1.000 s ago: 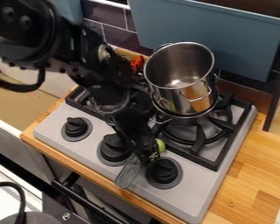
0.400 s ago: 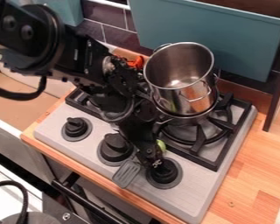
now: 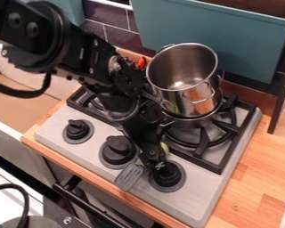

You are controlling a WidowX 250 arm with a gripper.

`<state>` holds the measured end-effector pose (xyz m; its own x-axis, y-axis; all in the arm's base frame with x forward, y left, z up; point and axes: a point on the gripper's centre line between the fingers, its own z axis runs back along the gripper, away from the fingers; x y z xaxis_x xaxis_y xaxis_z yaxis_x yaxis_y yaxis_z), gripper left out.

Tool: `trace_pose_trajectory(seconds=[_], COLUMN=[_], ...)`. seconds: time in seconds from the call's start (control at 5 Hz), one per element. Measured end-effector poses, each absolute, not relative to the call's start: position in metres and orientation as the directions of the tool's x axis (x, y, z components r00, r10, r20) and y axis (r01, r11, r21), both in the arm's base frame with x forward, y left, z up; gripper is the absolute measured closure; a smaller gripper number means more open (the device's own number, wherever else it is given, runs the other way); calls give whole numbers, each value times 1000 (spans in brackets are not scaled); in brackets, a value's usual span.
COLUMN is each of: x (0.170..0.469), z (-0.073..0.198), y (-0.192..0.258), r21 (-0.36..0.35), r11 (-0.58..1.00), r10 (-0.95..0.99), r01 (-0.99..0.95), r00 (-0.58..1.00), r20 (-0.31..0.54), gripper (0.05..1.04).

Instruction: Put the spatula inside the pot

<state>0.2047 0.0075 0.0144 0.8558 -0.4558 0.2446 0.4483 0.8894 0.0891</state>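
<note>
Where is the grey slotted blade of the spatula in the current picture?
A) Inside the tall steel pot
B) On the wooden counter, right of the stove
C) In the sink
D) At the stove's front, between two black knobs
D: the spatula's blade lies between the middle knob and the right knob.

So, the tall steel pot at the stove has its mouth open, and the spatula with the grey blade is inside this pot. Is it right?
Not quite: the spatula is outside the pot. The camera view shows its grey blade near the front edge of the stove, beside a black knob. The tall steel pot does have its mouth open.
</note>
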Motion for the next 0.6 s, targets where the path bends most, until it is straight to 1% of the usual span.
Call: trace_pose_trajectory(seconds=[0.2,0.4,0.6], x=[208,210,211], z=[16,-2,-1], y=[11,18,21], r21=[115,90,72], r11=[873,841,843], r10=[-488,-540,-538], r01=[474,533,533], r00=[840,826,830], r20=[239,160,149], gripper=[301,582,668])
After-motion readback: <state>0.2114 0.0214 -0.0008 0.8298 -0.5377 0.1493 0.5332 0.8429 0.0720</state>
